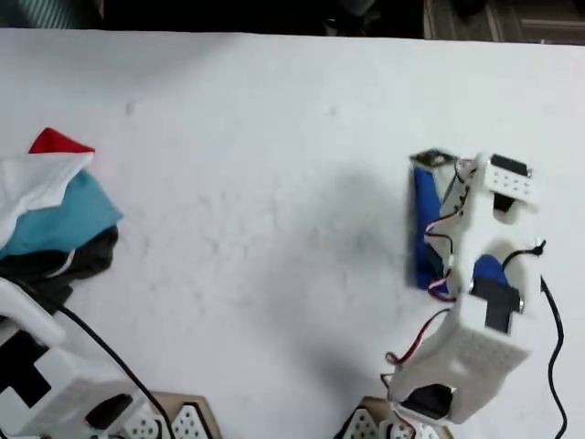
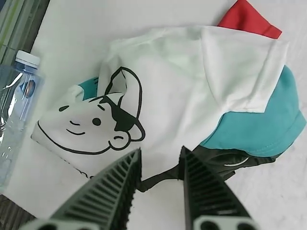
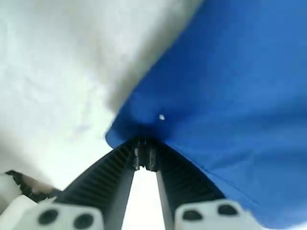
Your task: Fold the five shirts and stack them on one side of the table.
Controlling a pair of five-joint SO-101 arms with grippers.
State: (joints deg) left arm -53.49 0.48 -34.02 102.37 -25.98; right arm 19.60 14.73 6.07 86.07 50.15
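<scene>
A loose pile of shirts lies at the table's left edge: a white shirt [image 1: 32,183] [image 2: 182,86] with a cartoon face on top, a red one [image 1: 57,142] [image 2: 247,19], a teal one [image 1: 69,219] [image 2: 268,129] and a black one [image 1: 78,261] [image 2: 225,160] beneath. My left gripper [image 2: 160,158] hangs open just above the pile's near edge, nothing between its fingers. At the right a blue shirt [image 1: 425,229] [image 3: 230,96] lies folded, partly hidden under the right arm. My right gripper [image 3: 145,148] is shut on the blue shirt's edge.
A clear water bottle [image 2: 14,110] stands beside the pile, off the table's left edge. The white table [image 1: 274,183] spreads wide between the pile and the blue shirt. The left arm's body [image 1: 37,366] sits at the near left corner.
</scene>
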